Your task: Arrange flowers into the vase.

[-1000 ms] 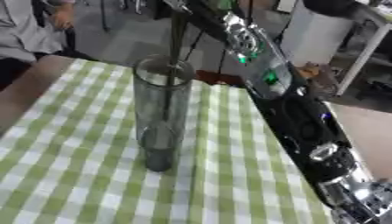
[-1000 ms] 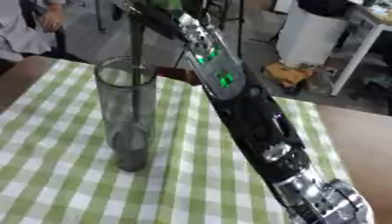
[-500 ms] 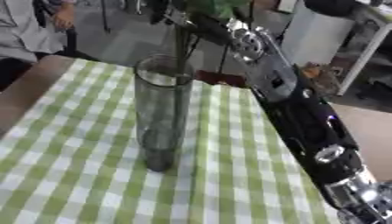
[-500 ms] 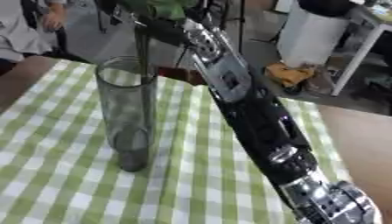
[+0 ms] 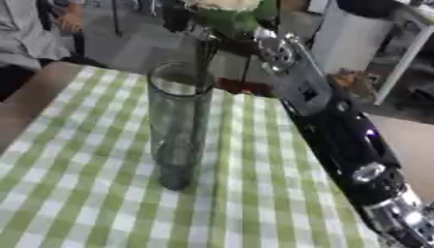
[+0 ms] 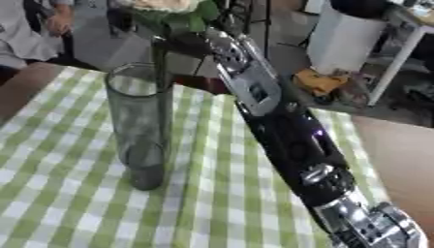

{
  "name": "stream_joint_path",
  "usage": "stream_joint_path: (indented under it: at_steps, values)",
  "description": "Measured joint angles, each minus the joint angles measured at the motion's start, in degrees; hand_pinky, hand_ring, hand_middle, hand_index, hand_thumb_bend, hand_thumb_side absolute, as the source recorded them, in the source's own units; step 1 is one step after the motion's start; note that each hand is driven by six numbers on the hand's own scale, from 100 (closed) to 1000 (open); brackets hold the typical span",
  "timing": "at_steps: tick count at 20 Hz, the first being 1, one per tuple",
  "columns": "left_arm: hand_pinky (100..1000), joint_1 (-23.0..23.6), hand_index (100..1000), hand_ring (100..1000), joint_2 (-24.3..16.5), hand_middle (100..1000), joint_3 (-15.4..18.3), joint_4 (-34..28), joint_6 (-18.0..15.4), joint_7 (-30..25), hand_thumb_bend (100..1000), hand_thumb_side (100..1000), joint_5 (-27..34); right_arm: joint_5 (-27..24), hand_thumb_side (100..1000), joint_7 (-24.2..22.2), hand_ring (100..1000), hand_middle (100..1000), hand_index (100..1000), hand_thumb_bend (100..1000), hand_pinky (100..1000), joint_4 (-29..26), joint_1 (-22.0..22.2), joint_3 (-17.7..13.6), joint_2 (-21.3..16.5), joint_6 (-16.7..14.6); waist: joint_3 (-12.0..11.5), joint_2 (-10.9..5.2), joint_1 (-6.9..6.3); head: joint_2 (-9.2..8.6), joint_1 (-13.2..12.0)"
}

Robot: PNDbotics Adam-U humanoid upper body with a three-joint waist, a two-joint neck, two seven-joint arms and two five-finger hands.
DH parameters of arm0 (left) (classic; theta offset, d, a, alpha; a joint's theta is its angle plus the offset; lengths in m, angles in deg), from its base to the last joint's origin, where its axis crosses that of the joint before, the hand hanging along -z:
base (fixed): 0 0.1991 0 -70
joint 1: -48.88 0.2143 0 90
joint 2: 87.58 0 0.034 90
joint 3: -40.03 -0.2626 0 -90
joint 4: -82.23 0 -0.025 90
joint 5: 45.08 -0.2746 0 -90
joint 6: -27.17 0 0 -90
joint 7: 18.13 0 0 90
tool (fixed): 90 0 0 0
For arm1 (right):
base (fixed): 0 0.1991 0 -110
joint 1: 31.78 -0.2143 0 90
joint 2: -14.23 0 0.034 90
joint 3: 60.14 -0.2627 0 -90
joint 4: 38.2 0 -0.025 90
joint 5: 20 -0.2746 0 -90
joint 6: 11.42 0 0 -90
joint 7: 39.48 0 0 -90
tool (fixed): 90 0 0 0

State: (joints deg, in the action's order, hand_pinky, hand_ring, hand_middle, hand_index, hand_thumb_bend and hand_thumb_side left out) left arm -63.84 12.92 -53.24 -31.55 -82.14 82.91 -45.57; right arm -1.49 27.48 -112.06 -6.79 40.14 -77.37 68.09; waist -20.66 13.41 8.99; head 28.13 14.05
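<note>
A tall clear glass vase (image 5: 176, 123) stands upright on a table w/ a green-and-white checked tablecloth (image 5: 246, 203). The robot's right arm (image 6: 280, 131) reaches in from lower right, up & across toward the vase. A flower (image 5: 222, 10), pale bloom w/ green leaves, sits above the vase mouth; its dark stem (image 5: 202, 63) runs down into the vase. Right hand is hidden at the top edge by the flower, so can't tell whether it's wide, narrow or holding the stem.

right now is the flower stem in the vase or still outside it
In. The flower stem runs down through the glass vase mouth and shows dark inside it. The vase stands upright on the checked tablecloth.
</note>
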Motion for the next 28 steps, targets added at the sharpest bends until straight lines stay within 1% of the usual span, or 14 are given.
stream_joint_path:
  at_steps: [3, 6, 10, 11, 13, 17, 20, 28]
  values:
    - [586, 0.0, 917, 878, 0.0, 912, 0.0, 0.0, 0.0, 0.0, 100, 841, 0.0, 0.8, 1000, -2.5, 819, 715, 791, 537, 792, 0.0, 0.0, 0.0, -0.2, -0.5, 0.1, 0.00, 0.00, 0.00, -0.1]
    - [586, 0.0, 917, 878, 0.0, 912, 0.0, 0.0, 0.0, 0.0, 100, 841, 0.0, 1.4, 1000, -5.4, 840, 737, 816, 542, 811, 0.0, 0.0, 0.0, -0.4, -1.1, 0.2, 0.00, 0.00, 0.00, -0.1]
    - [585, 0.0, 917, 878, 0.0, 912, 0.0, 0.0, 0.0, 0.0, 100, 840, 0.0, 2.2, 1000, -8.3, 850, 747, 823, 546, 820, 0.0, -0.4, -0.2, -0.4, -1.6, 0.3, 0.00, -0.02, 0.00, -0.1]
    - [586, 0.0, 917, 878, 0.0, 912, 0.0, 0.0, 0.0, 0.0, 100, 841, 0.0, 2.5, 1000, -8.8, 869, 762, 839, 560, 837, 0.0, -0.6, -0.4, -0.4, -1.7, 0.3, 0.00, -0.02, 0.00, -0.1]
    - [585, 0.0, 917, 878, 0.0, 912, 0.0, 0.0, 0.0, 0.0, 100, 841, 0.0, 2.7, 1000, -9.8, 878, 769, 845, 574, 845, 0.0, -0.6, -0.4, -0.4, -1.9, 0.4, 0.00, -0.02, 0.00, -0.2]
    - [586, 0.0, 917, 879, 0.0, 912, 0.0, 0.0, 0.1, 0.0, 100, 841, 0.0, 2.8, 1000, -12.4, 883, 770, 846, 578, 849, 0.1, -1.1, -1.2, -0.5, -2.0, 0.6, 0.00, -0.02, 0.00, -0.3]
    - [586, 0.0, 917, 879, 0.0, 912, 0.0, 0.0, 0.1, 0.0, 100, 841, 0.0, 2.8, 1000, -13.5, 884, 769, 845, 580, 850, 0.1, -1.1, -1.6, -0.9, -1.9, 0.7, 0.00, -0.02, 0.00, -0.4]
    - [585, 0.0, 917, 880, 0.0, 913, 0.0, 0.0, 0.1, 0.0, 100, 844, 0.0, 3.8, 1000, -14.8, 888, 765, 834, 588, 859, 0.6, -1.1, -1.8, -1.3, -2.1, 0.8, 0.00, 0.00, 0.00, -0.6]
